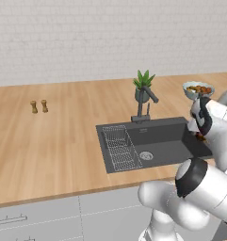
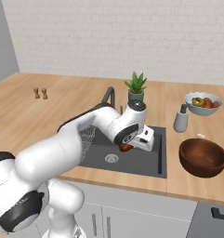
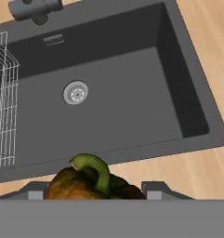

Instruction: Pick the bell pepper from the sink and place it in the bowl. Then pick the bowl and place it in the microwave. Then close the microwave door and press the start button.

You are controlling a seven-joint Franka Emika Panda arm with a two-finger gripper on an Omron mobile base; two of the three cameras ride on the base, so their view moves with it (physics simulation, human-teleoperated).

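The bell pepper (image 3: 81, 183), orange-red with a curled green stem, sits between my fingertips (image 3: 155, 189). My gripper (image 3: 92, 190) is shut on it and holds it above the dark grey sink (image 3: 113, 102), over the near right part of the basin. From the right base view the pepper (image 2: 126, 148) hangs just under the hand, gripper (image 2: 128, 147), over the sink (image 2: 136, 163). The reddish-brown bowl (image 2: 203, 157) stands on the counter right of the sink. In the left base view the gripper (image 1: 199, 135) is at the sink's (image 1: 152, 141) right end. The microwave is out of view.
A wire rack (image 1: 119, 147) fills the sink's left side, with the drain (image 3: 76, 92) beside it. Behind the basin stand the faucet (image 1: 145, 106) and a potted plant (image 2: 135, 88). A soap dispenser (image 2: 181, 118) and a pale fruit bowl (image 2: 203, 102) are behind the brown bowl. Two shakers (image 1: 38, 106) stand far left.
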